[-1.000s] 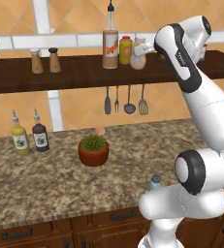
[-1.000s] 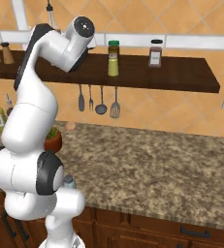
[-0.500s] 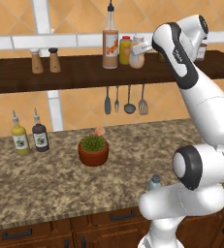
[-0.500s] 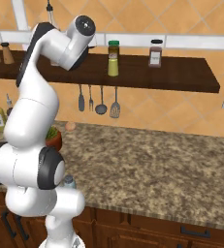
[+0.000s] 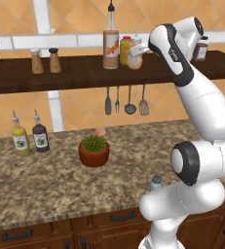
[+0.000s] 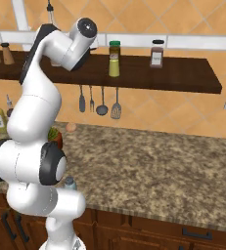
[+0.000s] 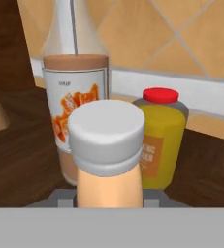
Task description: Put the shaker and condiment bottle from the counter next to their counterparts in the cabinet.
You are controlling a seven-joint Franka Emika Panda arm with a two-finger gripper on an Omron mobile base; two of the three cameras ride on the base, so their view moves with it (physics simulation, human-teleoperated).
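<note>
Now the claw [image 5: 139,50] grips the condiment bottle [image 5: 135,59] at the cabinet [image 5: 80,73].

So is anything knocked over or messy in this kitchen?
Nothing is spilled or tipped. One small oddity: the shaker still stands alone near the counter's front edge, away from the shelf. The end effector holds the condiment bottle upright beside the yellow bottle.

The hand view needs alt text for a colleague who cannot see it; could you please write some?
Close up, the gripper holds a small condiment bottle with peach contents and a white cap. Just behind it on the dark wooden cabinet shelf stand a tall orange-labelled bottle and a yellow red-capped bottle, against an orange tiled wall.
</note>
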